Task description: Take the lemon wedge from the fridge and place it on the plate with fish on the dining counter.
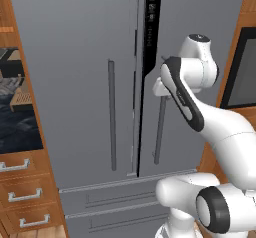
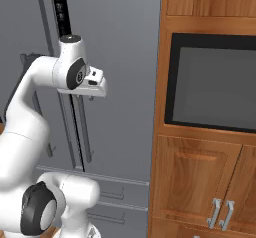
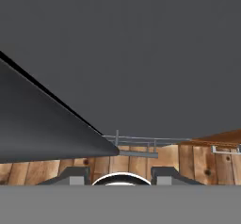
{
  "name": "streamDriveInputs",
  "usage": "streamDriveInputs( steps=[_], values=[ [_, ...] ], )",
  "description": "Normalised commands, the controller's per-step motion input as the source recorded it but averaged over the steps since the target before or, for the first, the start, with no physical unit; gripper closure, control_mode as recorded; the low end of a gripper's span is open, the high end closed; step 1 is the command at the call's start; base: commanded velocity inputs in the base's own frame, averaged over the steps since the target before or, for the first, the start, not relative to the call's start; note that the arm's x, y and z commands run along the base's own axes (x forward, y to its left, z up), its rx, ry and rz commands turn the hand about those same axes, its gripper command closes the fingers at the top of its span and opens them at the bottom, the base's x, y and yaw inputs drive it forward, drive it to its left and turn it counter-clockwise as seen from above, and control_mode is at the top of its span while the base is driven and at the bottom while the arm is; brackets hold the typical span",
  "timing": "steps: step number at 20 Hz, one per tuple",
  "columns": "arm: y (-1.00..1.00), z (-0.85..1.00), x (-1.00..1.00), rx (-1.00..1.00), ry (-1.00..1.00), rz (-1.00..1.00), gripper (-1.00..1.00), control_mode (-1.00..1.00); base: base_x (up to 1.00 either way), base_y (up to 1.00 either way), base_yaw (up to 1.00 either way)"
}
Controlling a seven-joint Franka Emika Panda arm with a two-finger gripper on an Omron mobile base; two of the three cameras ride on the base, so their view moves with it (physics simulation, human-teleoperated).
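1. Fridge [image 1: 75, 82]: tall grey double-door unit, both doors nearly shut w/ a thin dark gap between them at centre; two drawers below. Right base view shows more fully than the left: a dark-glass oven [image 2: 212, 87] in wooden cabinets just right of the fridge.
2. Left base view alone shows, left of the fridge, wooden drawers [image 1: 20, 192] w/ metal pulls and a dark worktop above them.
3. Arm rises from the base to the right door; hand sits at the top of the right door's handle [image 1: 159, 132], a long vertical bar. Left handle [image 1: 112, 117] is apart from it.
4. Gripper [image 2: 95, 93]: at the handle top in the right base view; fingers hidden, so spread or pinched — can't tell.
5. Hand view: grey door face up close, wood floor [image 3: 136, 162] below.
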Motion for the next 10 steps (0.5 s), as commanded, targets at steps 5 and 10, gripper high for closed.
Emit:
streamDriveInputs(
  steps=[5, 10],
  values=[
    [0.29, -0.01, -0.04, -0.13, -0.08, 0.0, -1.0, -1.0, 0.0, 0.0, 0.0],
    [0.01, 0.0, 0.0, 0.0, 0.0, 0.0, -1.0, -1.0, 0.0, 0.0, 0.0]
  ],
)
